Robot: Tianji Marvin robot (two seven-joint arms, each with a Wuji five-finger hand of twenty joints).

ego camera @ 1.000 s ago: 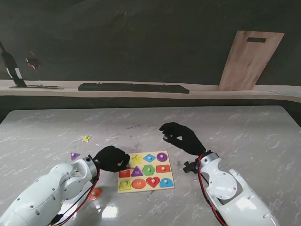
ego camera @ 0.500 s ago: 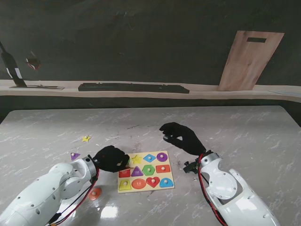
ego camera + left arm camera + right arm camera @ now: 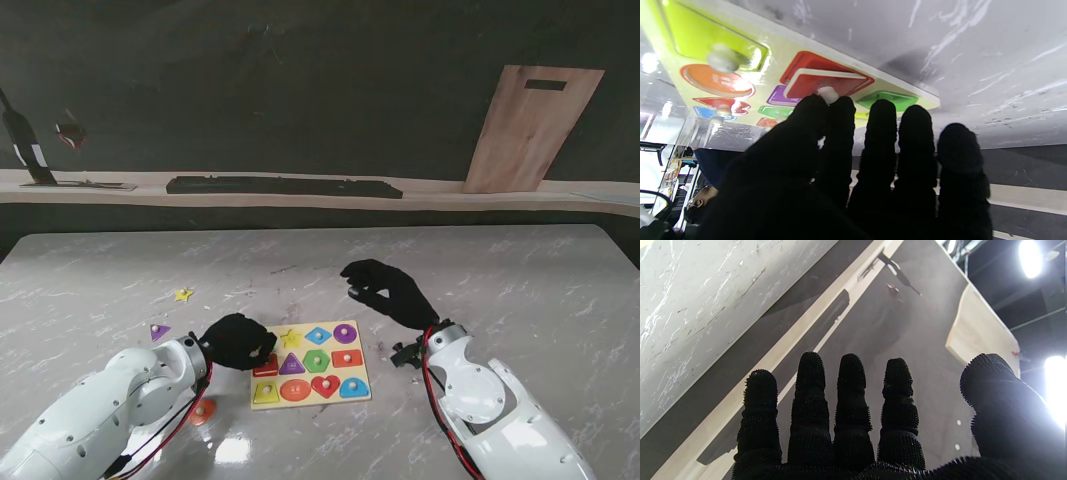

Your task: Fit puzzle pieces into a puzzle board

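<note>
The puzzle board (image 3: 362, 395) lies in the middle of the table with several coloured pieces seated in it. My left hand (image 3: 237, 340) rests at the board's left edge. In the left wrist view its thumb and forefinger pinch the white knob (image 3: 828, 94) of a red piece (image 3: 820, 85), which sits tilted over a red recess in the board (image 3: 907, 90). My right hand (image 3: 390, 292) hovers beyond the board's far right corner. Its fingers (image 3: 848, 396) are spread and hold nothing.
Loose pieces lie to the left of the board: a yellow star (image 3: 183, 295), a purple triangle (image 3: 159, 331) and an orange piece (image 3: 203, 410) beside my left forearm. A wooden panel (image 3: 530, 128) leans on the back wall, and a black bar (image 3: 285, 186) lies on the ledge.
My left hand has shifted a little nearer to me along the board's left edge with the red piece. The right hand has stayed where it was.
</note>
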